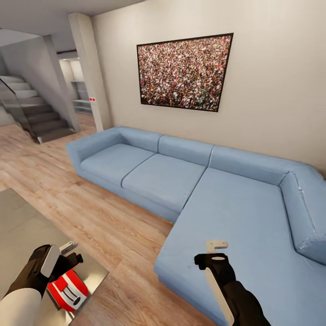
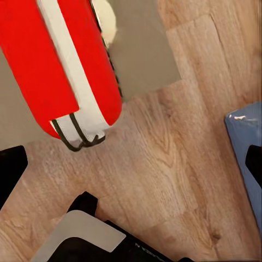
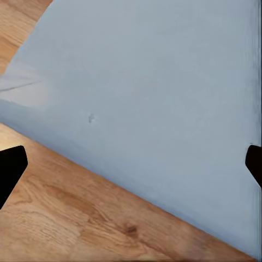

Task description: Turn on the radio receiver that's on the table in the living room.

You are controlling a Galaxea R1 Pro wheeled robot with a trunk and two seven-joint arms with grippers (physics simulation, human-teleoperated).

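Note:
The radio receiver (image 1: 68, 288), a glossy red rounded box with white stripes, lies on the near corner of the grey table (image 1: 22, 226) at the lower left of the head view. My left gripper (image 1: 71, 254) hangs just above it and is open. In the left wrist view the radio receiver (image 2: 54, 60) shows close up with its white band and thin black wire handle (image 2: 76, 136); it lies ahead of the black fingertips (image 2: 11, 169), not between them. Over the sofa's chaise, my right gripper (image 1: 217, 248) is open and holds nothing.
A light-blue L-shaped sofa (image 1: 190, 181) runs along the beige wall under a black-framed crowd photograph (image 1: 183, 72). Wood plank floor (image 1: 113, 226) separates table and sofa. Stairs (image 1: 31, 113) rise at the far left. The table corner (image 2: 142, 54) ends beside the radio.

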